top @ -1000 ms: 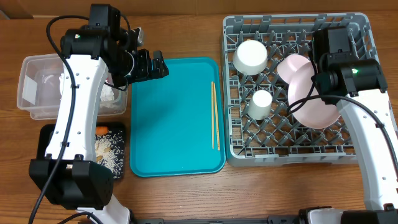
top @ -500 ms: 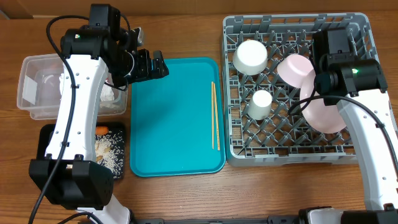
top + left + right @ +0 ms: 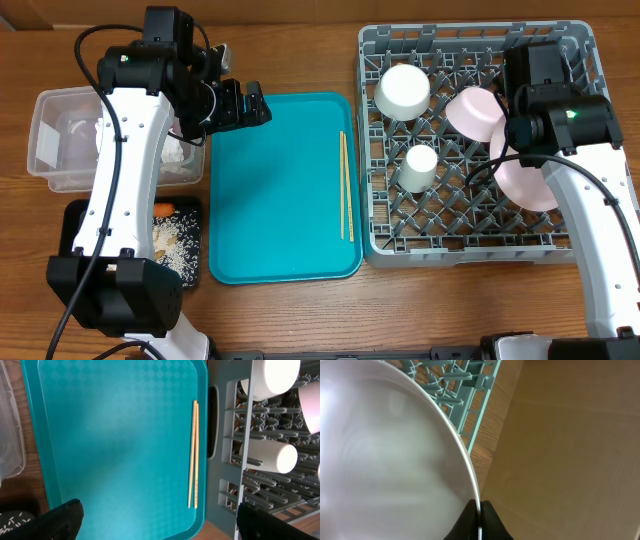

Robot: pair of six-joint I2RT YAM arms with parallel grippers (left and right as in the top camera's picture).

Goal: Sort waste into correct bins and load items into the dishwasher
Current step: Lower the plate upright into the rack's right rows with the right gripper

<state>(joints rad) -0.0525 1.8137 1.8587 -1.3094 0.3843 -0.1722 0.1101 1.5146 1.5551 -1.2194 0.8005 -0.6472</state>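
Pink plate [image 3: 528,186] | rim pinched by right gripper [image 3: 480,517], held edgewise over dish rack [image 3: 470,246], frame right, likely for peg slotting | left gripper [image 3: 252,107] spread, empty

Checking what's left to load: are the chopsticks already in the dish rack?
No, the chopsticks lie on the teal tray, outside the dish rack.

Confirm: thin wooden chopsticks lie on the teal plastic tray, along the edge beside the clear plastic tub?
No. The thin wooden chopsticks lie on the teal plastic tray along the edge beside the grey pegged plastic dish rack, far from the clear plastic tub. Overhead view shows it.
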